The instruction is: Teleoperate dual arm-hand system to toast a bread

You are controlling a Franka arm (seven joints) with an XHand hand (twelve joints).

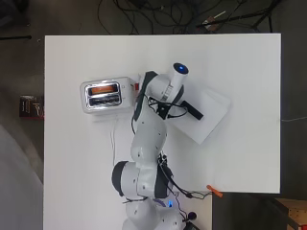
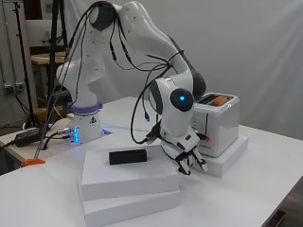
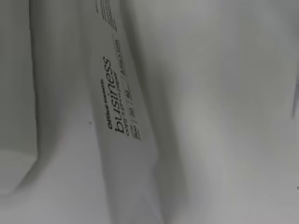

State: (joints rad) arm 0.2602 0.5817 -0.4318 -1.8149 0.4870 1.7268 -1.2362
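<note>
Grey curtain (image 2: pixel 265 52), dark cabled floor (image 1: pixel 144 17)

On the one white counter (image 2: pixel 265 189) I count one toaster (image 2: pixel 217 124) with two slots and one slice of bread (image 1: pixel 102 89) in it, two stacked white packs of paper (image 2: pixel 128 187), one black block (image 2: pixel 128 156), and one robot hand (image 2: pixel 189 158).

Overhead, side, close wrist views
</note>
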